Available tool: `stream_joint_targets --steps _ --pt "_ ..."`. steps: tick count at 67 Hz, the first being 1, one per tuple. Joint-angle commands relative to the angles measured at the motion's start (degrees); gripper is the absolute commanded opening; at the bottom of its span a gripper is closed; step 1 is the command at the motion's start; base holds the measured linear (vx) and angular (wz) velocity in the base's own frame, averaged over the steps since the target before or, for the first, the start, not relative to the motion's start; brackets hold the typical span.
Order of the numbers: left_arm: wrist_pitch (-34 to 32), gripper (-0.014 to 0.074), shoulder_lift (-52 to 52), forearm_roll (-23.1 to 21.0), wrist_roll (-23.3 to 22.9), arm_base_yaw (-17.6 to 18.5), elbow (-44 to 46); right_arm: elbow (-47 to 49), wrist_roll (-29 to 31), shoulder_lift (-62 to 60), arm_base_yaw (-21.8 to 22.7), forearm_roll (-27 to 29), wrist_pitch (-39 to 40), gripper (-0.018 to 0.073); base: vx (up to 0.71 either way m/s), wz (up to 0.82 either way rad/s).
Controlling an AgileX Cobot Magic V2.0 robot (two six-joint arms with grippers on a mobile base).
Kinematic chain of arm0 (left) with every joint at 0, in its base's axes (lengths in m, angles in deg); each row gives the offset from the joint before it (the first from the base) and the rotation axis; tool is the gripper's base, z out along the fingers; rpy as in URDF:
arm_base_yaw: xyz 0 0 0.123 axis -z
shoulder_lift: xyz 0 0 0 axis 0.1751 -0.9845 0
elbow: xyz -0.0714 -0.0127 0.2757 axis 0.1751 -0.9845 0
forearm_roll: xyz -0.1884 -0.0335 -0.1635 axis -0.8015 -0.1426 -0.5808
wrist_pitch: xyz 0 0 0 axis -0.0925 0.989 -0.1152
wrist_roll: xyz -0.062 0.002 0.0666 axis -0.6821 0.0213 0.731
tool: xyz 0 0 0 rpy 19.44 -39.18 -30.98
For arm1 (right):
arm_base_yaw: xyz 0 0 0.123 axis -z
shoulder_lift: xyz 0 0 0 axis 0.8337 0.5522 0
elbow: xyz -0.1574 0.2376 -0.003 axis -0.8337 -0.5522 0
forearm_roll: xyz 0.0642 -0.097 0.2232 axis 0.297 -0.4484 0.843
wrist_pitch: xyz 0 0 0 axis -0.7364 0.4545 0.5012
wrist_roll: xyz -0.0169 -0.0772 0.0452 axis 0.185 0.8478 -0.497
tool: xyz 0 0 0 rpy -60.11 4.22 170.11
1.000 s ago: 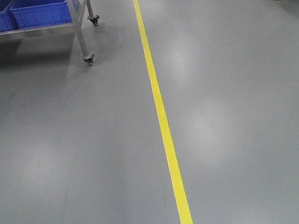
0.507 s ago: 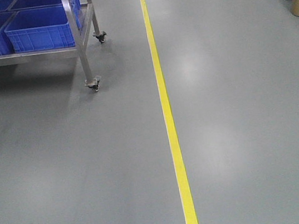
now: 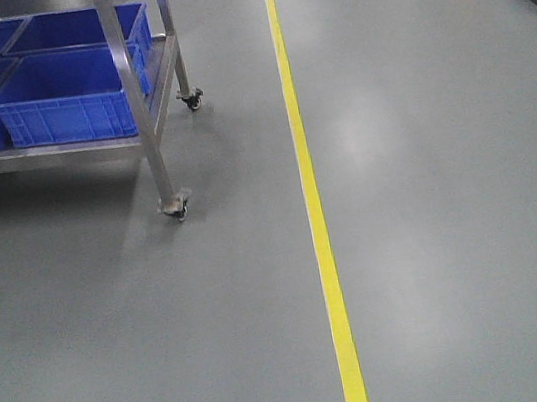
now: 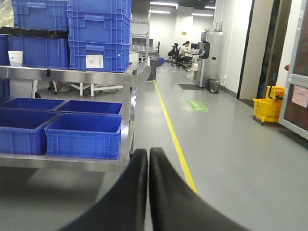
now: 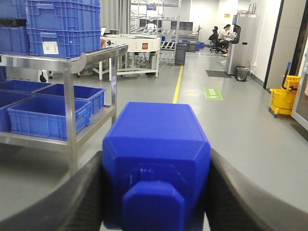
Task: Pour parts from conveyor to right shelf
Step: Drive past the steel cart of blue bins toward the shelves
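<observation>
Grey floor (image 3: 428,187) flanks the left shelf; mid-carry, the right end effector (image 5: 156,192) clamps the part (image 5: 156,139), the left end effector (image 4: 148,161) is closed and empty, and pouring into a shelf bin (image 3: 66,95) is likely next.

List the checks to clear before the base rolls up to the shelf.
1. Blue block clamped in the right gripper: ok.
2. Left gripper shut, holding nothing: ok.
3. Steel shelf in view, ahead to the left: ok.
4. Blue bins on its lower tier open-topped: ok.
5. Grey floor toward the shelf free of obstacles: ok.
6. Headroom above those bins for pouring: cannot tell.
</observation>
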Motion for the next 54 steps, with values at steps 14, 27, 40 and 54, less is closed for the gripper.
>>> stream_joint_targets --steps 14,27,40,54 --pt "-4.52 -0.0006 0.6 -0.55 -0.39 0.02 -1.54 1.56 0.44 0.7 0.13 -0.21 4.56 -0.0004 0.65 0.05" --pt "-4.52 -0.0006 0.6 -0.55 -0.39 0.02 -1.54 1.56 0.44 0.7 0.13 -0.21 4.51 -0.0004 0.61 0.03" --pt "-4.52 -0.0006 0.6 -0.55 -0.39 0.02 -1.54 1.56 0.44 0.7 0.13 -0.21 4.51 -0.0004 0.57 0.08" --pt "-4.52 -0.0006 0.6 -0.55 -0.39 0.02 -1.54 1.56 0.44 0.7 0.13 -0.21 4.51 -0.0004 0.52 0.13"
